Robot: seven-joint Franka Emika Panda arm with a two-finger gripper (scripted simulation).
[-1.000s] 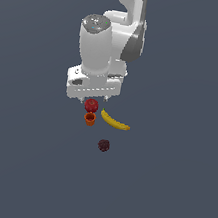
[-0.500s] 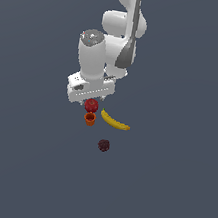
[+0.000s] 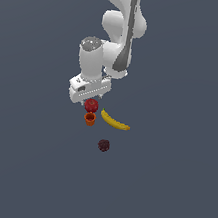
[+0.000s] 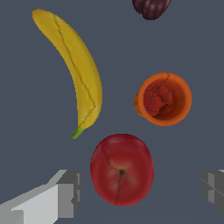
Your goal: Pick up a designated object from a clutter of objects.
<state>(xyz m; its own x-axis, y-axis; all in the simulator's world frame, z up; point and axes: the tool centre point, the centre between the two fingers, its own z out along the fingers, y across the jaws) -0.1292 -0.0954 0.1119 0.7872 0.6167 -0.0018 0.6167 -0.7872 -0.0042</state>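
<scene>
With its jaws wide and empty, the gripper (image 4: pixel 140 192) hangs over the red apple (image 4: pixel 121 169), just beside the orange cup (image 4: pixel 163 99), and should descend centred so neither finger nudges the banana (image 4: pixel 76 72).

Wrist view: the dark maroon bumpy ball (image 4: pixel 151 8), well beyond the jaws, is cut off by the frame edge, only its lower part showing. Both fingers (image 4: pixel 59 197) are cropped at the frame edges. Exterior view: the fingertips show below the arm's hand and the red apple (image 3: pixel 92 105) is in full view.
</scene>
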